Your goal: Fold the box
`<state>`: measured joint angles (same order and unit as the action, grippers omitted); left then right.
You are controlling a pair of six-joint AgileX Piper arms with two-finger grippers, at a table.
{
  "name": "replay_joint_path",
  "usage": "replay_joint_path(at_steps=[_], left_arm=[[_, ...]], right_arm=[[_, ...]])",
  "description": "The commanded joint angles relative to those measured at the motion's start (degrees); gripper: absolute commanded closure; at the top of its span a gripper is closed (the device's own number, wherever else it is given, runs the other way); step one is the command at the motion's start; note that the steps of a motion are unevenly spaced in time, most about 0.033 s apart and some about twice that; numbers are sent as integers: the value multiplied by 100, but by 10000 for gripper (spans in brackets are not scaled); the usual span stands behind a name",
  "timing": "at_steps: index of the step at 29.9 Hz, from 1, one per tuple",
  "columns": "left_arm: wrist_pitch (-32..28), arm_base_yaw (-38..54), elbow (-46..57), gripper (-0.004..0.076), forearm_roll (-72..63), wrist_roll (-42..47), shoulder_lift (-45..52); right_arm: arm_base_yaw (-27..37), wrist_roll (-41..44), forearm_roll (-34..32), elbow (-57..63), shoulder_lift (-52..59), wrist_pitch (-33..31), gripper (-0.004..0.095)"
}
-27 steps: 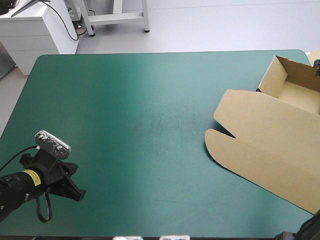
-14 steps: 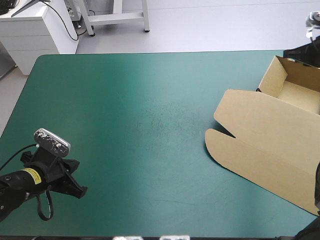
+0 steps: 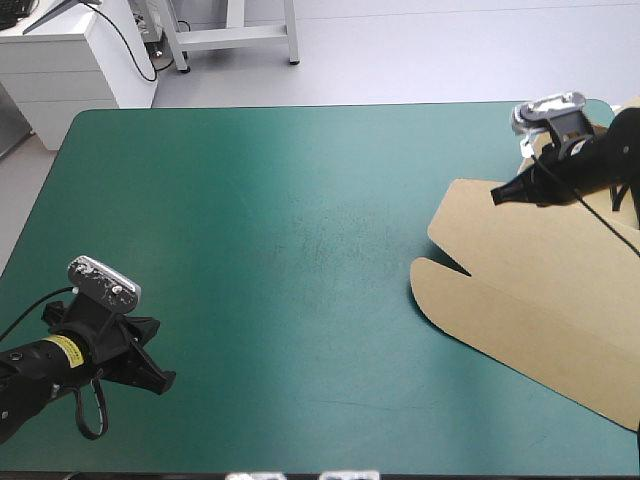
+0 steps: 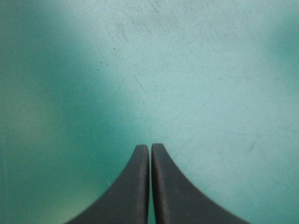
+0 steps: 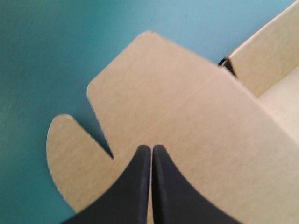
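Here we are: the brown cut-board box (image 3: 530, 300) lies at the right side of the bench (image 3: 250, 200) with its teal-green cover. Its broad lid panel (image 5: 187, 121) is flat and reaches toward the middle. One raised wall (image 5: 261, 60) stands at the far right corner, so the tray end looks formed and the lid is the part waiting.

The right arm (image 3: 590, 165) reaches in from the far right, high over that lid and angled toward the centre. The right jaws are pressed together into a single point, holding nothing. They aim at the lid close to the slit (image 5: 105, 148) that splits off the rounded tuck flap (image 5: 70, 163). I'd guess a closed point suits pushing or creasing board better than pinching it. The tip isn't touching the board.

The left arm (image 3: 40, 365) sits at the near left corner, well apart from the box and tilted down at bare cover. The left jaws are together too and empty (parked out of the way, by the look of it).
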<state>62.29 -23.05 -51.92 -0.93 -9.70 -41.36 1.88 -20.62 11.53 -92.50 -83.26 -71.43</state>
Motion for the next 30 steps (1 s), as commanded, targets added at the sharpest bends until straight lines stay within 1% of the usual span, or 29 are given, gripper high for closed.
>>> replay_joint_path(at_steps=[1, 3, 5, 13, 23, 30], left_arm=[[-822, -48, -23, 731, -220, 55, -14], [-1230, -48, 129, 731, -452, 45, -14], [-1438, -48, 309, 731, -543, -39, -14], [-1394, -48, 759, 731, -463, -99, 126], [-1019, -48, 1076, 731, -552, -88, 550], [-990, -48, 1744, 731, -593, -88, 1060]], right_arm=[[-14, -250, 263, 752, 801, 419, 912], [-14, -290, 386, 1399, 1206, 687, 912], [-14, -290, 409, 1865, 1570, 747, 912], [-14, -290, 430, 3245, 3151, 712, 912], [-14, -290, 430, 4550, 5097, 769, 912], [-14, -266, 430, 5523, 6107, 1225, 929]])
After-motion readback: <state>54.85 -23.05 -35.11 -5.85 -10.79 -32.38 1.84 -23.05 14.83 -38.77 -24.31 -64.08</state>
